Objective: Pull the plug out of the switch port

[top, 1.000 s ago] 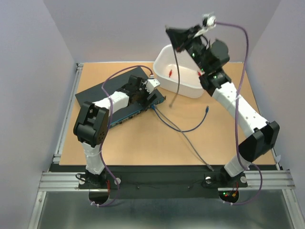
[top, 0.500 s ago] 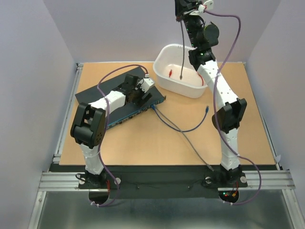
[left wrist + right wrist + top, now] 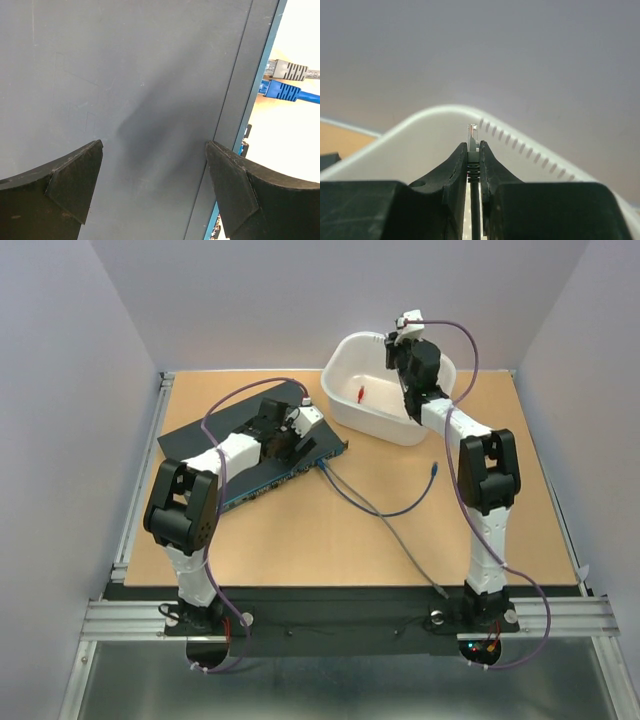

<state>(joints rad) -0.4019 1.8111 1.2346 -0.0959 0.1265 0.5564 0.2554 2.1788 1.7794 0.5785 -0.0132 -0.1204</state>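
Note:
The switch (image 3: pixel 205 435) lies flat at the table's left, its blue socket edge facing the middle. A grey plug (image 3: pixel 287 70) and a blue plug (image 3: pixel 280 91) sit in its sockets near the right end (image 3: pixel 322 462). My left gripper (image 3: pixel 154 150) hovers open just over the switch's dark top, with nothing between its fingers. My right gripper (image 3: pixel 473 145) is shut on the clear-tipped plug (image 3: pixel 473 131) of a dark grey cable. It holds that plug over the inside of the white tub (image 3: pixel 385 428), pointing at the far rim (image 3: pixel 445 112). The rest of that cable is partly hidden.
A blue cable (image 3: pixel 395 510) runs from the switch to a loose end at mid-table. A grey cable (image 3: pixel 410 555) runs from the switch to the front edge. Small red pieces (image 3: pixel 358 392) lie in the tub. Walls stand close on three sides.
My right arm swung from high above the back of the table down into the tub, carrying the grey cable by its plug. The left arm barely shifted over the switch.

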